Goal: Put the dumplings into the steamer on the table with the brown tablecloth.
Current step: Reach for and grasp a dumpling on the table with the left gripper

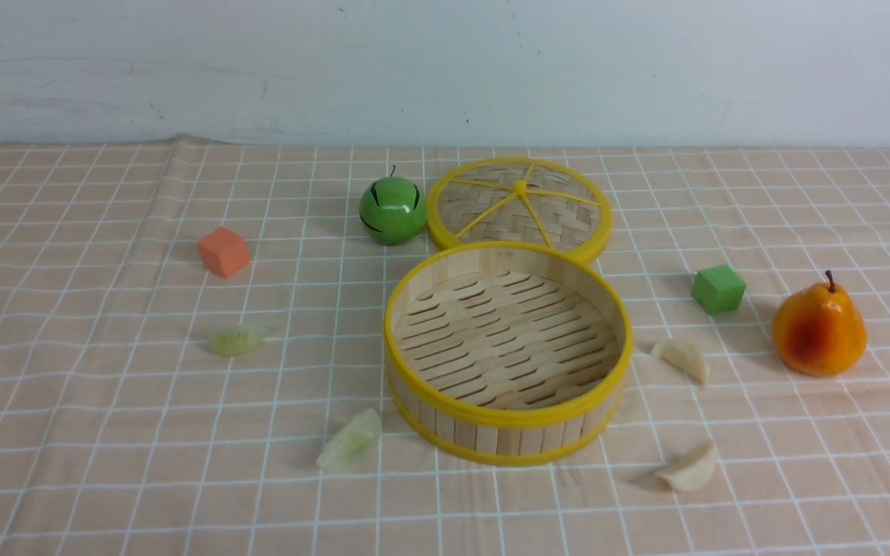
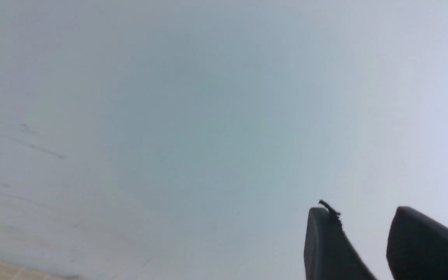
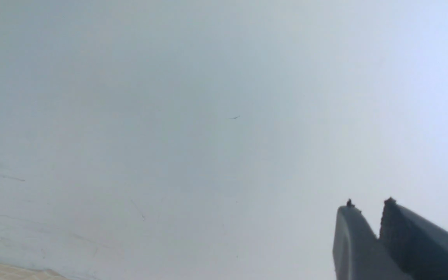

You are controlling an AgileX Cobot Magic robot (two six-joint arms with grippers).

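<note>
Presently: dumplings (image 1: pixel 351 440) on bench (image 1: pixel 105 479), steamer (image 1: pixel 507 421) empty; left fingers (image 2: pixel 325 249) spread, right fingers (image 3: pixel 354 245) barely parted; best pinch crescents crosswise.

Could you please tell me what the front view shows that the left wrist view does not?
Only the front view shows the steamer, its lid, four dumplings, an orange cube, a green cube, an apple and a pear. Only the left wrist view shows the left gripper, jaws apart, holding nothing. Both show the pale wall and the checked tablecloth.
</note>
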